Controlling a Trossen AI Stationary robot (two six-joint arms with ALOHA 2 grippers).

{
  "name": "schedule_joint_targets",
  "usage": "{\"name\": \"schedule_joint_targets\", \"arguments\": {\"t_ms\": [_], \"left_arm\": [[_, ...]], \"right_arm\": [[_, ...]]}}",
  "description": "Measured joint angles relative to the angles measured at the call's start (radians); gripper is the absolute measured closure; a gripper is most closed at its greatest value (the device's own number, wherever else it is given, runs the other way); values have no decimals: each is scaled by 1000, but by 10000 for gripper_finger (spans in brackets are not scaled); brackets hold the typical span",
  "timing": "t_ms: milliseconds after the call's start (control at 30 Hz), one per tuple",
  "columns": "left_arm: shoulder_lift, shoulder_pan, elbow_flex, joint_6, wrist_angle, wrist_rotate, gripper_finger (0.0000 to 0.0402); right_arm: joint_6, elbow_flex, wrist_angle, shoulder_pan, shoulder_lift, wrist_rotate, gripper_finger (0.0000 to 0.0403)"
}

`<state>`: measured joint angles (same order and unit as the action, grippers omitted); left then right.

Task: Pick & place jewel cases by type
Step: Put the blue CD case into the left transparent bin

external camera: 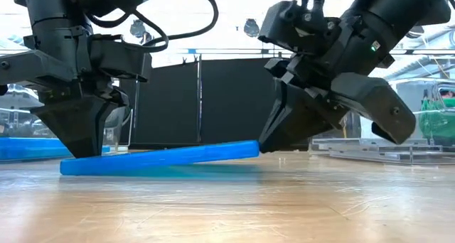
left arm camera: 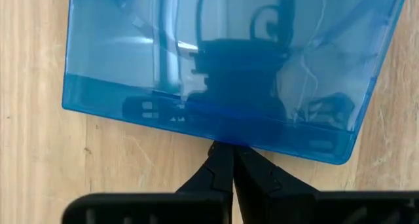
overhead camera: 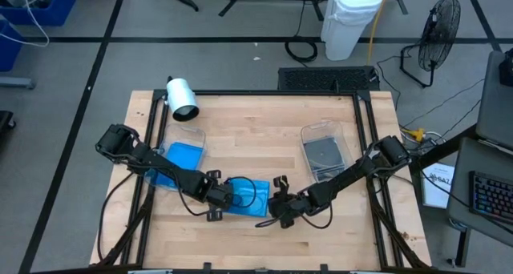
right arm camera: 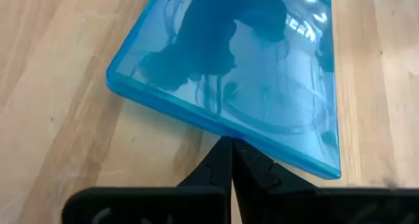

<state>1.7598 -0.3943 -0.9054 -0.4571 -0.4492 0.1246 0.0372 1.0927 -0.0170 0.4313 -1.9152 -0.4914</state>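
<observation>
A bright blue jewel case [overhead camera: 250, 195] lies tilted on the wooden table between my two grippers. Its left edge [external camera: 71, 166] is on the wood and its right edge [external camera: 252, 149] is raised. My left gripper [overhead camera: 218, 198] stands shut at the case's left edge, pointing steeply down. My right gripper [overhead camera: 276, 208] is shut at the raised right edge. Another blue case [overhead camera: 183, 154] lies in the clear tub at the left. Dark cases [overhead camera: 325, 155] lie in the clear tub at the right. My left gripper touches the case's left edge [left arm camera: 222, 140] with its shut fingertips [left arm camera: 226, 160], coming from above and slanting in from the table's left. That edge stays on the table. My right gripper meets the case's right edge [right arm camera: 230, 133] with its shut fingertips [right arm camera: 226, 160], slanting down from the table's right. That edge is off the wood and the case slopes down toward my left gripper. Whether the tips reach under the edge, I cannot tell.
The left tub [overhead camera: 192, 134] and the right tub [overhead camera: 321, 131] stand behind the arms. A white cylinder [overhead camera: 183, 98] lies at the far left corner. Black frame rails [overhead camera: 365, 130] run along the table's sides. Bare wood lies in front of the case.
</observation>
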Motion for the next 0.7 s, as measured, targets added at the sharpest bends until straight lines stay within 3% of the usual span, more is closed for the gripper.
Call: {"name": "schedule_joint_targets", "arguments": {"t_ms": [267, 367, 467, 500, 533, 600, 700], "left_arm": [[0, 0, 0, 3, 0, 3, 387], [0, 1, 0, 3, 0, 3, 384], [0, 1, 0, 3, -1, 6, 395], [0, 2, 0, 1, 5, 16, 397], [4, 4, -2, 1, 47, 23, 397], [4, 6, -4, 0, 75, 32, 391], [5, 11, -2, 6, 112, 33, 383]], "right_arm": [[118, 0, -6, 2, 3, 33, 403], [156, 0, -44, -1, 3, 125, 403], [160, 0, -249, -8, 3, 243, 403], [162, 2, -460, -9, 1, 240, 402], [162, 22, -539, -19, 3, 203, 400], [188, 22, -589, -38, 19, 134, 391], [208, 20, -594, -49, 8, 143, 367]]}}
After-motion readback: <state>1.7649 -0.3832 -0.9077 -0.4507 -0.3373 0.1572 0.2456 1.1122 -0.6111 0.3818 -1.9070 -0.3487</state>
